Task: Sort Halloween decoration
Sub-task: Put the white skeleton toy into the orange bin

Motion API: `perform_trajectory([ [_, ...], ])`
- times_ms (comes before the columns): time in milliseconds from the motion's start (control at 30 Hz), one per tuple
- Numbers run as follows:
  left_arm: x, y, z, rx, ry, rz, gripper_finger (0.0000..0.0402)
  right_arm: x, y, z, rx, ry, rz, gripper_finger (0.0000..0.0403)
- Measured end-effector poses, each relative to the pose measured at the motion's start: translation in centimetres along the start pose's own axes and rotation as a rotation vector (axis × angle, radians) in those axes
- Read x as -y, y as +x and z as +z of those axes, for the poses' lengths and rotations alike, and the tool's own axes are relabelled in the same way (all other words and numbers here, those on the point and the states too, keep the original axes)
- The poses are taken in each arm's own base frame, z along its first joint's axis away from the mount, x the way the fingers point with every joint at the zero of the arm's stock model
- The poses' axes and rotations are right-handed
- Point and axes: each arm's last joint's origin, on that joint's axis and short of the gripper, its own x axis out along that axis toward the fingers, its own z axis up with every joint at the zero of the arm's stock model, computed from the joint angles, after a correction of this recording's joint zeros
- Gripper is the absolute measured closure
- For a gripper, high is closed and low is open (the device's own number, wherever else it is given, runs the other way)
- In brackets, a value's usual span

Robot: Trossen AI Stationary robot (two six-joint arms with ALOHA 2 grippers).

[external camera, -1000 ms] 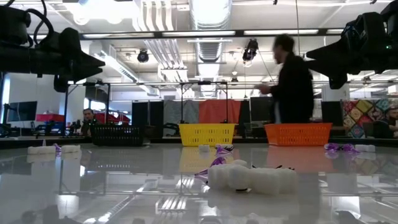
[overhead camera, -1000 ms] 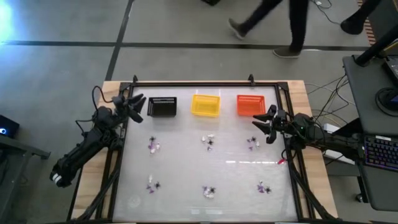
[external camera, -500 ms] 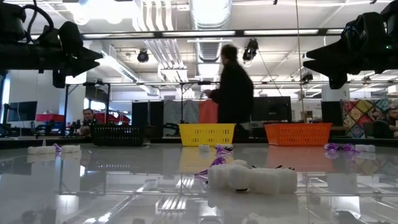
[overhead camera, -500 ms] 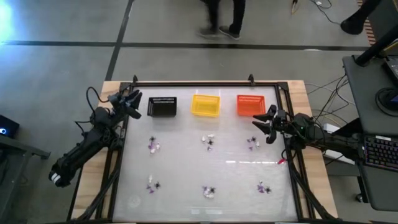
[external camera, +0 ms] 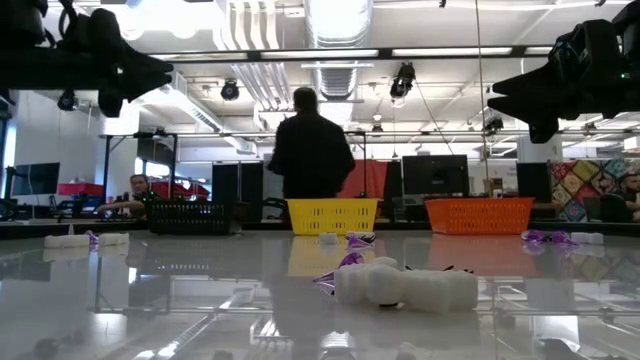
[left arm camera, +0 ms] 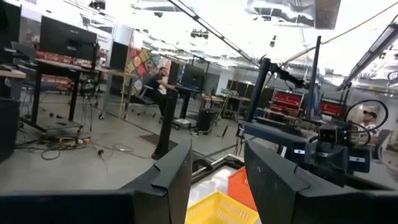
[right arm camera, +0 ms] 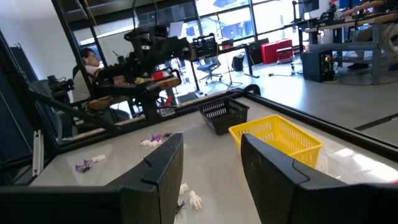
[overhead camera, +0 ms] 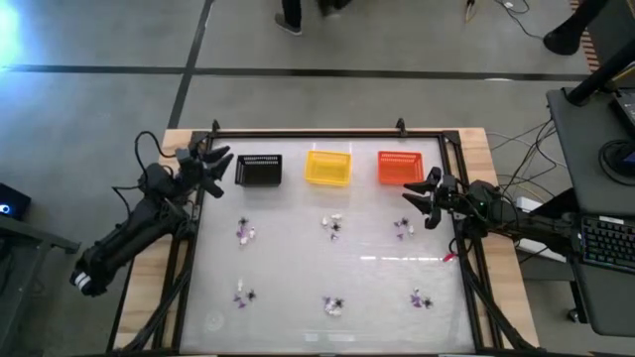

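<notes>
Since the earlier frames only the left arm shifted: its wrist swung slightly outward near the table's left rear corner; right arm unchanged, trinkets unmoved.

High view: left gripper point(overhead camera: 211, 165) just beside the black basket point(overhead camera: 259, 170), fingers partly spread. Right gripper point(overhead camera: 417, 201) sits at the right edge below the orange basket point(overhead camera: 400, 168), fingers apart, empty. Yellow basket point(overhead camera: 327, 167) between them. Halloween decoration point(overhead camera: 333, 224) lies in six small clusters on the table point(overhead camera: 298, 268), none in any basket.

Low view: both grippers well above the surface; white and purple trinkets point(external camera: 400, 283) close to the camera. A person stands behind the yellow basket.

Left wrist view: fingers point(left arm camera: 171, 174) part open, nothing between, pointing across the baskets, not down.

Right wrist view: fingers point(right arm camera: 163, 165) part open, empty; trinkets on the table beyond.

Step, by my read: start of sorting, no pick begun. Next move calls for lowering one gripper over the nearest cluster and pinching a single trinket.
</notes>
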Motion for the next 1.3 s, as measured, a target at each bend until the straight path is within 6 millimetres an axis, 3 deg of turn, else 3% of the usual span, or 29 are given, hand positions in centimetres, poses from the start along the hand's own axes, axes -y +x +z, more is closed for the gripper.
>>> perform_trajectory([
  [300, 0.7, 0.9, 3.5, 0.018, -0.114, -0.004, 0.0272, 0.0, 0.0, 0.0, 0.0, -0.045, 0.0, 0.025],
  [733, 1.4, 1.3, 6.3, -0.206, -0.182, 0.065, 0.0272, 0.2, 0.0, 0.1, 0.022, 0.018, -0.059, 0.025],
  [1067, 1.6, 1.2, 6.8, -0.262, -0.203, 0.085, 0.0272, 0.2, 0.0, 0.2, 0.035, 0.174, -0.072, 0.025],
  [1300, 1.4, 0.9, 6.0, -0.336, -0.224, 0.131, 0.0272, 0.5, -0.1, 0.5, 0.091, 0.035, -0.202, 0.025],
])
